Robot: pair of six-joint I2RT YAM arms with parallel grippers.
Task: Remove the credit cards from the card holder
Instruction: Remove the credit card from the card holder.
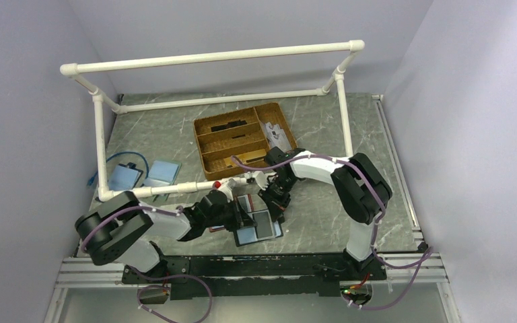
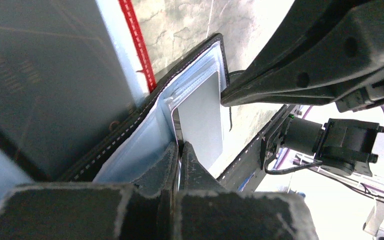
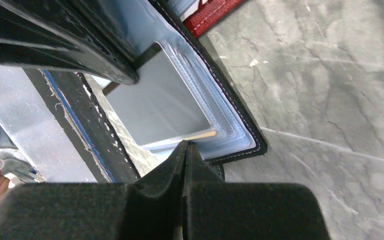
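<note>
The card holder [image 1: 262, 230] lies open on the table between the arms, its black stitched edge [image 2: 115, 137] and clear sleeves [image 3: 230, 132] showing. A grey credit card [image 2: 202, 120] sticks partly out of a sleeve [image 3: 155, 105]. My left gripper [image 2: 181, 145] is shut on that card's edge, reaching in from the left [image 1: 242, 219]. The right gripper [image 3: 186, 145] is shut, with its tips resting on the outer edge of the holder's sleeves [image 1: 277, 205]. No light blue card can be told apart from the sleeves.
A red-edged holder [image 2: 136, 45] lies right beside the black one [image 3: 215, 15]. A wooden divided tray [image 1: 242, 138] stands behind, under a white pipe frame [image 1: 209, 57]. Light blue flat items [image 1: 124, 176] lie at the left. The table's front edge is close.
</note>
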